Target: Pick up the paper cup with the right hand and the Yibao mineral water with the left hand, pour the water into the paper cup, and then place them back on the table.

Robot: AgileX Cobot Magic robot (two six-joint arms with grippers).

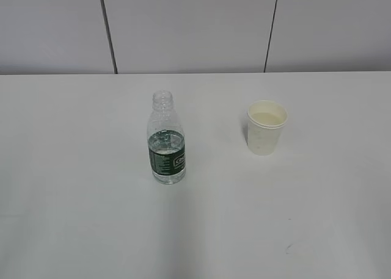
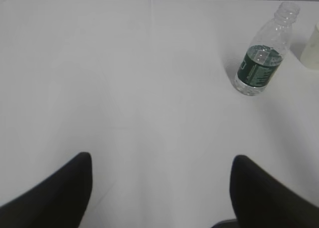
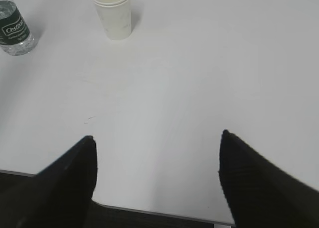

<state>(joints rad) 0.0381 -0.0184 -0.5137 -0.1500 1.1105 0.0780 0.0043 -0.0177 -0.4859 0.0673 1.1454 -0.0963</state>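
The Yibao mineral water bottle (image 1: 166,140) stands upright and uncapped on the white table (image 1: 73,169), clear water (image 1: 166,146) filling its lower part. It also shows in the left wrist view (image 2: 261,58) and the right wrist view (image 3: 14,24). The white paper cup (image 1: 266,127) stands upright to its right, and shows in the right wrist view (image 3: 113,11). My left gripper (image 2: 160,160) is open and empty, well short of the bottle. My right gripper (image 3: 157,138) is open and empty over the table's front edge, well short of the cup. Neither gripper shows in the exterior view.
A grey panelled wall (image 1: 189,25) rises behind the table. The table's front edge (image 3: 159,213) runs under my right gripper. A small dark speck (image 1: 287,249) marks the tabletop at the front right.
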